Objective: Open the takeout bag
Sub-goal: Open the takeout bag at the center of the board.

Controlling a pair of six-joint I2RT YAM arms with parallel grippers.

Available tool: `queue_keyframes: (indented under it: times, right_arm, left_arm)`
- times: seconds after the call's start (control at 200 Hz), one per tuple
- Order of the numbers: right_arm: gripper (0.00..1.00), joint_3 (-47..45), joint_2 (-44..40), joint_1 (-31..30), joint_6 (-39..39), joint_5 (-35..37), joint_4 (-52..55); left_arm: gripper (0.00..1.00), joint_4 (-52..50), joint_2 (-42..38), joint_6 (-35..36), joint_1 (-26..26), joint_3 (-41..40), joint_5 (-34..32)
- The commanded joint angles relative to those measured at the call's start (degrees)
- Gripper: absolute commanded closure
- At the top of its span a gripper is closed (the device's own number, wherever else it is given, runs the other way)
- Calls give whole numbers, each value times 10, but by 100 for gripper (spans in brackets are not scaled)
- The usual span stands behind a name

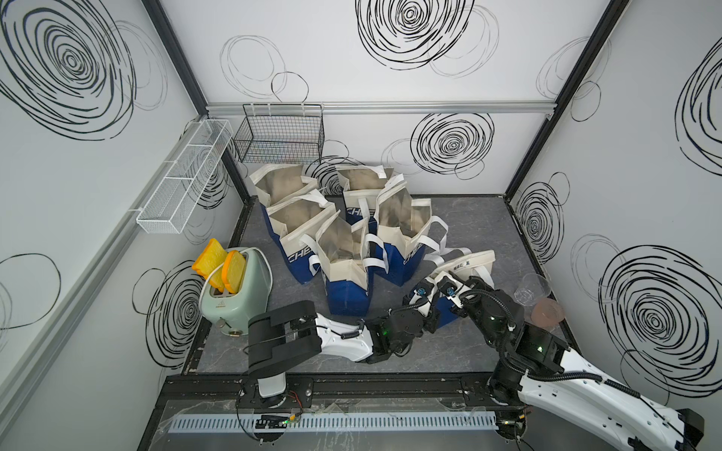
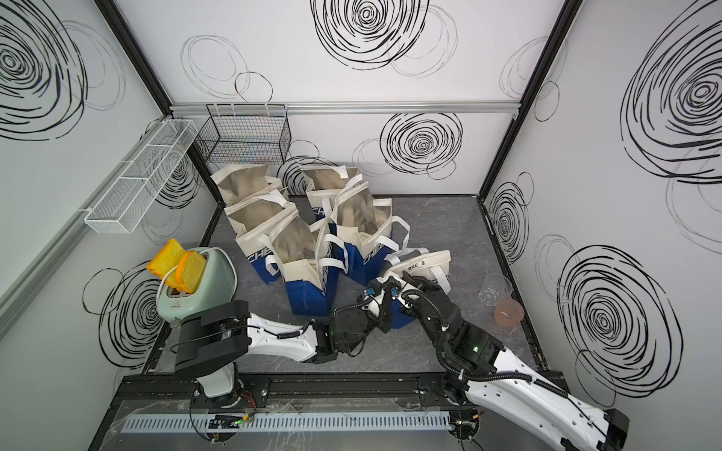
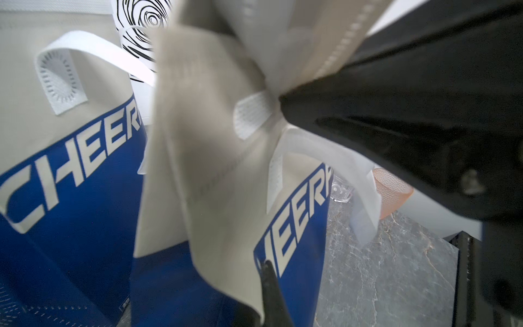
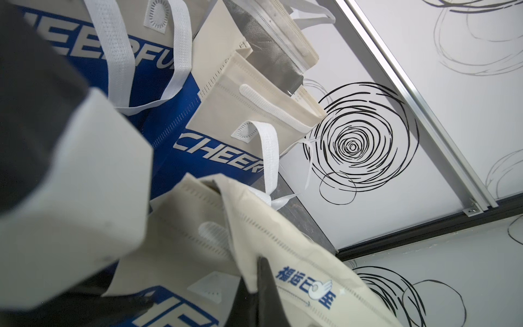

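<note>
While the takeout bag (image 1: 474, 261) stands closed near the right front of the table (image 1: 469, 218), its cream top is pinched from both sides.
The left gripper (image 1: 428, 285) and right gripper (image 1: 449, 282) are clenched on that flap, where small blue Chinese characters are printed. Farther back, five open bags (image 1: 344, 242) marked "CHEER" are seen, silver lining exposed; two yellow bread slices (image 1: 218, 261) are held in the toaster (image 1: 250, 296).

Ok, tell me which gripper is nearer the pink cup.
Right. The right gripper pinches the bag top on the pink cup side; the left gripper pinches it next to that, farther away.
</note>
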State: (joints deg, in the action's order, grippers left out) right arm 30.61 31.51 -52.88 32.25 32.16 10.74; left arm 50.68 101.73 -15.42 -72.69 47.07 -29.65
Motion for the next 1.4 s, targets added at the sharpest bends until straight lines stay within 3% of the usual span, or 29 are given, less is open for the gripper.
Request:
queue_keyframes:
  times: [0.0,0.16,0.56,1.396]
  right_arm:
    - [100,38,0,10,-17,2,-20]
    - [100,89,27,41,-40,-12,0]
    - [100,169,92,148,9,-73,14]
    - [100,259,179,145,155,-28,-32]
  left_arm:
    - [100,-40,-7,6,0,-21,2]
    - [100,-47,-13,3,0,-29,3]
    - [100,-69,-45,-8,-6,-61,-12]
    - [100,-104,-49,-19,-34,-76,-31]
